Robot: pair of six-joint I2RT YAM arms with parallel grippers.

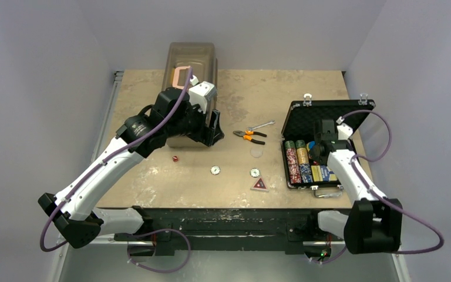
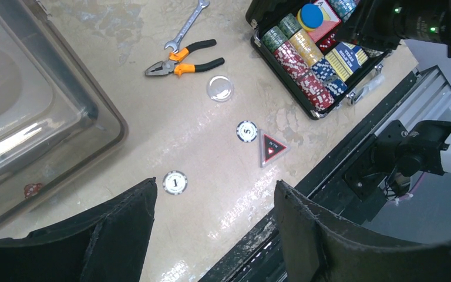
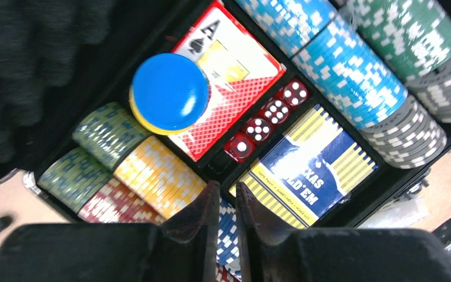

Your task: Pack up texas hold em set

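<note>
The black case (image 1: 329, 107) lies open at the right, with rows of poker chips (image 1: 298, 161) inside. My right gripper (image 3: 228, 185) hovers over it, its jaws a narrow slit apart with nothing between them. Below it sit the blue card box (image 3: 314, 161), several red dice (image 3: 267, 119), a red card deck (image 3: 229, 76) and a blue round button (image 3: 169, 93). Loose on the table are two round buttons (image 2: 175, 182) (image 2: 246, 131), the red triangle token (image 2: 272, 147), a clear disc (image 2: 219, 89) and one red die (image 1: 175, 158). My left gripper (image 2: 216, 182) hangs open above the table, empty.
A large translucent brown box (image 1: 191, 64) with a pink handle stands at the back, close to my left gripper (image 1: 216, 129). Orange-handled pliers (image 1: 249, 136) and a wrench (image 1: 262, 125) lie mid-table. The table's near edge runs just below the token.
</note>
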